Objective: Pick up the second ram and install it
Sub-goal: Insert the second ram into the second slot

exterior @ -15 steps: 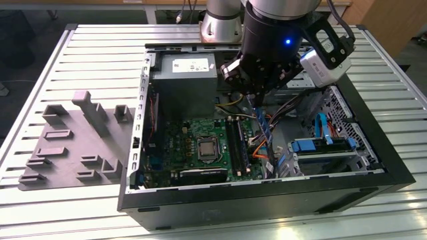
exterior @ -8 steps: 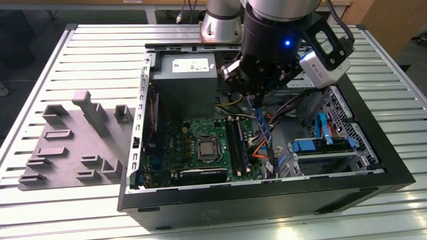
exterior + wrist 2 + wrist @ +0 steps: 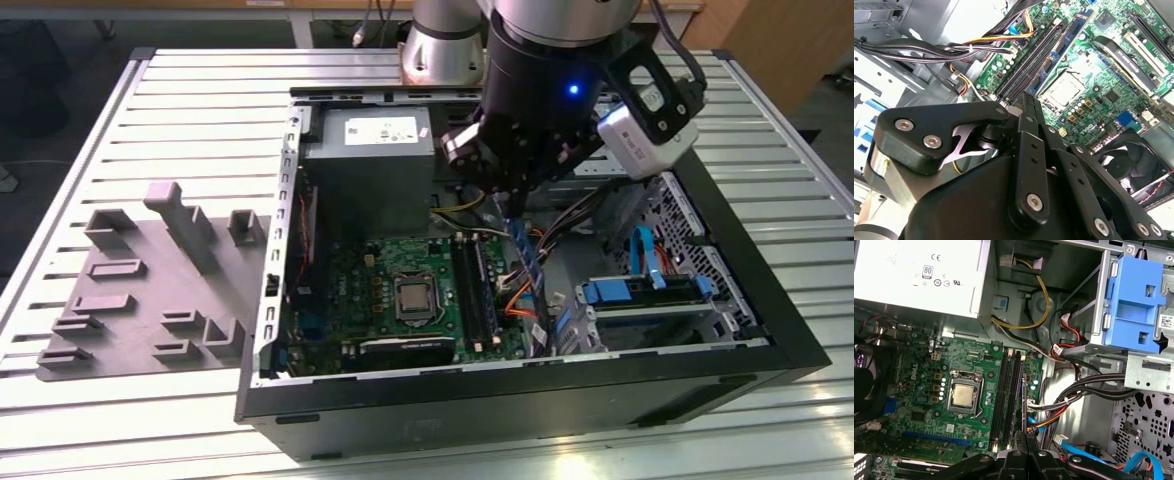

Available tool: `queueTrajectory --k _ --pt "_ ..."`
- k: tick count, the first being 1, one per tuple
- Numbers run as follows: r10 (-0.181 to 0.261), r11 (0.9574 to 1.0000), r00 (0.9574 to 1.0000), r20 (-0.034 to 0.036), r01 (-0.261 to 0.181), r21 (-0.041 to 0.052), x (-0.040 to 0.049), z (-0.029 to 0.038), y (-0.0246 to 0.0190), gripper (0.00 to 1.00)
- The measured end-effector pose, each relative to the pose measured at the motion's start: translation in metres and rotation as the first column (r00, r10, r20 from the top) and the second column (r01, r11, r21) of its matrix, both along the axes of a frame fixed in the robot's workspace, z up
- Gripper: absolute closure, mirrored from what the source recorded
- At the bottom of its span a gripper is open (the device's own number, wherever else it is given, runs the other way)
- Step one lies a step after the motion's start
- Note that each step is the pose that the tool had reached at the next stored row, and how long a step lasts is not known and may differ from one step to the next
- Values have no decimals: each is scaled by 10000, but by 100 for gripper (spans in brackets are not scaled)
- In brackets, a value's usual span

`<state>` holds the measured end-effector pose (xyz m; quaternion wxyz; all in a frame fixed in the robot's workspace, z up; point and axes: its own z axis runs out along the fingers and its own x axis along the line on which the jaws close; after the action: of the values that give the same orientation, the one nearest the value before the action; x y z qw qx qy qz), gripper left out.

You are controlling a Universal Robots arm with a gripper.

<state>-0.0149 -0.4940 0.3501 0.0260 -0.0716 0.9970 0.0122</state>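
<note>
You are at the carry-and-align step. The end effector is clenched on the second ram, gripping its upper edge inside the open computer case on the table. In the exterior view the blue stick hangs below the fingers. Its long side runs parallel to the memory slots, just to the exterior view's right of them.

In the first wrist view you see the second ram edge-on, as a thin line running out from the end effector. It sits just beside the black memory slots, on the side away from the CPU socket. It looks raised above the motherboard and is not seated. I cannot tell from here which slot is free.

I judge the pick-up done and the installation not yet begun. Seating the stick calls for a small sideways shift, so that its lower edge sits directly over a free slot. You need to keep it upright and parallel to the slot, then press straight down with even force along its length. Any tilt would likely jam one end before the other. Mind the bundle of cables close by on the stick's far side, which could snag it.
</note>
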Motion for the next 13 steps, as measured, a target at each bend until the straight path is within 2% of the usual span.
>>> queueTrajectory --k 13 --pt "0 10000 10000 0 0 -5 -12 -73 0 89"
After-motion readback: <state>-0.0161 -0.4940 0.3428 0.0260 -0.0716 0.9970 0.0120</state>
